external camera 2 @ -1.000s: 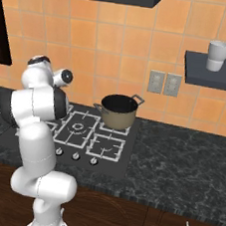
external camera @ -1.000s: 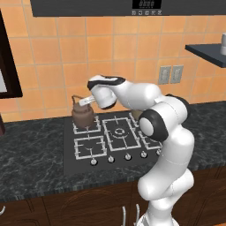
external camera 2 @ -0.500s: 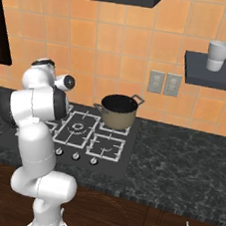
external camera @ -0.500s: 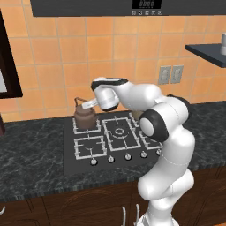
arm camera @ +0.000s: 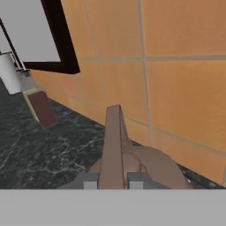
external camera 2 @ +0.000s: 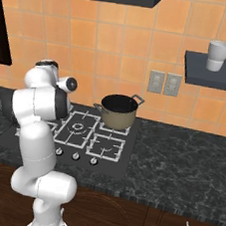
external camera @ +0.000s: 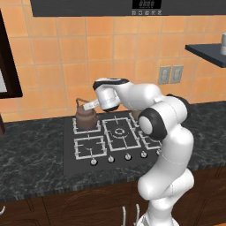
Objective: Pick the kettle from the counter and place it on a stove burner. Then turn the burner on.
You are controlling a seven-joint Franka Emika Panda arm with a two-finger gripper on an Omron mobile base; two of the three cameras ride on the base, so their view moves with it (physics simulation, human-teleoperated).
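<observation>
1. Clenched on the thin arched handle of the kettle, the gripper reaches from the right side toward the back left part of the cooktop.
2. From the hand camera, the two finger tips stand on both sides of the brown handle of the kettle, and the handle rises straight between them.
3. That kettle is at the back left stove burner, a small square wire grate; if its bottom touches the grate or is just above it, I cannot tell.
4. Its short spout is not clear to see; the body looks upright.
5. Around the cooktop lies the counter, a dark marbled stone, above dark wood cabinets.
6. An olive stockpot with a dark rim stands on the back right burner, well apart from the kettle.
7. Silver knobs are in one row along the front edge of the cooktop.
8. On the orange tile wall there is a double socket, and beside it a dark shelf which carries a white cup.
</observation>
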